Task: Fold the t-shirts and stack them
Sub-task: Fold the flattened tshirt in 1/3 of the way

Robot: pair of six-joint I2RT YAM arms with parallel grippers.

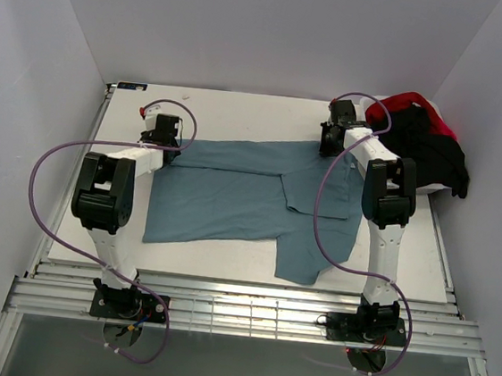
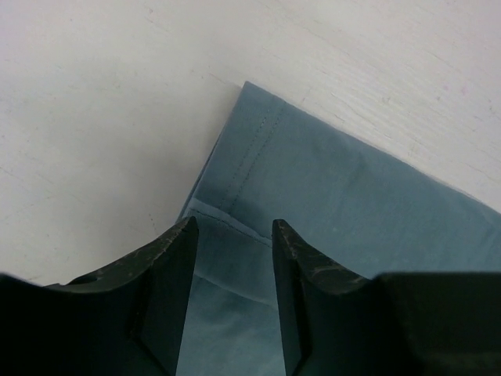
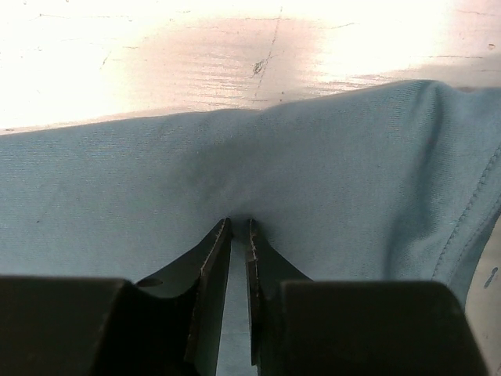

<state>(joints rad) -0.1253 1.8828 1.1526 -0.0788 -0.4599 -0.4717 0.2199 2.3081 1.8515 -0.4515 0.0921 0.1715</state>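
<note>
The teal-blue t-shirt (image 1: 232, 195) lies partly folded across the middle of the table, one sleeve hanging towards the front edge. My left gripper (image 1: 172, 148) is at its far left corner; in the left wrist view the jaws (image 2: 233, 227) stand open astride the hemmed corner of the shirt (image 2: 329, 172). My right gripper (image 1: 330, 145) is at the shirt's far right edge; in the right wrist view it (image 3: 239, 223) is shut on a puckered pinch of teal fabric (image 3: 156, 180). A black t-shirt (image 1: 426, 148) and a red t-shirt (image 1: 408, 103) lie heaped at the far right.
The heap of black and red shirts sits at the table's back right corner against the wall. White walls close in the table on the left, back and right. Purple cables loop from both arms. Bare table (image 1: 241, 115) shows behind the teal shirt.
</note>
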